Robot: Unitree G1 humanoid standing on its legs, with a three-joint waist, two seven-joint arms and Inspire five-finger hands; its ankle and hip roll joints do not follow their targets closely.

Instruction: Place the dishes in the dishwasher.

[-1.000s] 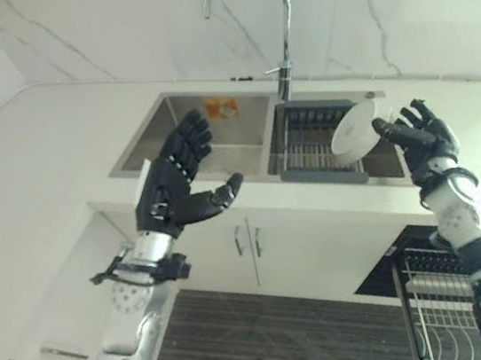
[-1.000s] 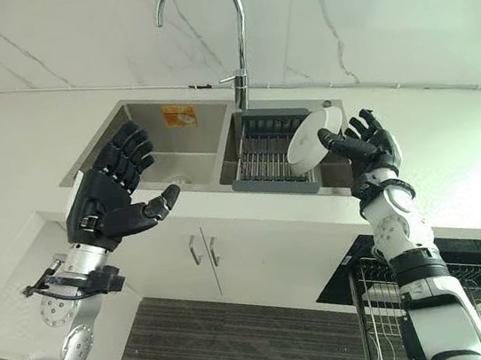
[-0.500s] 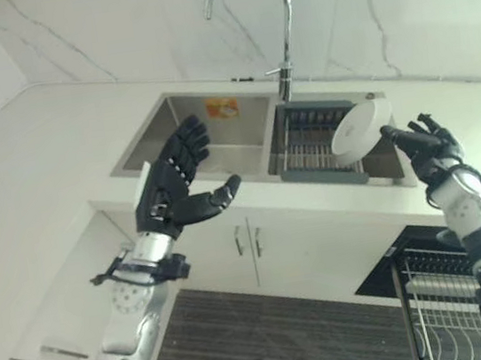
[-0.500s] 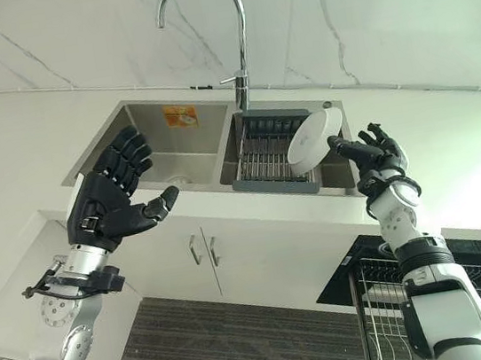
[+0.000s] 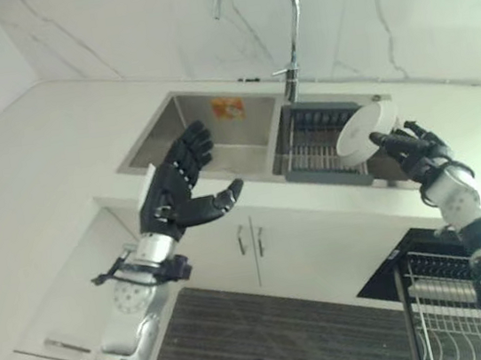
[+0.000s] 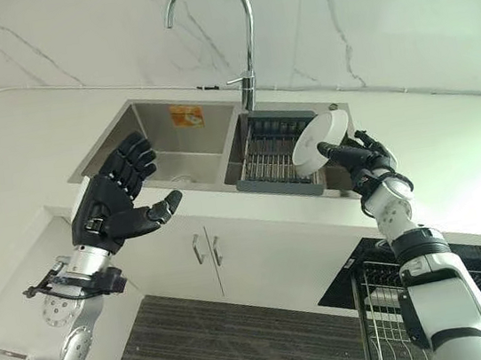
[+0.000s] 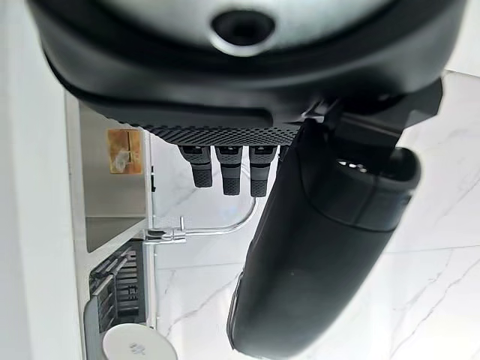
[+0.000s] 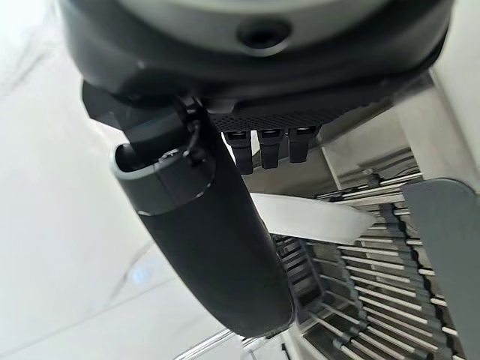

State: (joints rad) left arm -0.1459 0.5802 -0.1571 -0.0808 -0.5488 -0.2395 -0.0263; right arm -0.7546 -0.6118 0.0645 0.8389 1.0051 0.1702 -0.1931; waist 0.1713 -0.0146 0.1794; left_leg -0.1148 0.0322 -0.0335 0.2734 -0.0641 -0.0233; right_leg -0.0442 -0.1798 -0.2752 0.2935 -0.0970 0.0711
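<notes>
Your right hand reaches, still open, around the round white dish, which leans tilted on edge over the wire rack in the right basin of the brushed steel sink. Left of that sink's front edge, your left hand hangs spread and holds nothing. A curved chrome faucet rises behind the sink against smooth veined marble.

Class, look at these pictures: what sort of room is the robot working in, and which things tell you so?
Most likely a home kitchen: a steel double sink with a tall curved tap set in a pale worktop, cupboard doors below, and a wire dish rack pulled out at floor level.
</notes>
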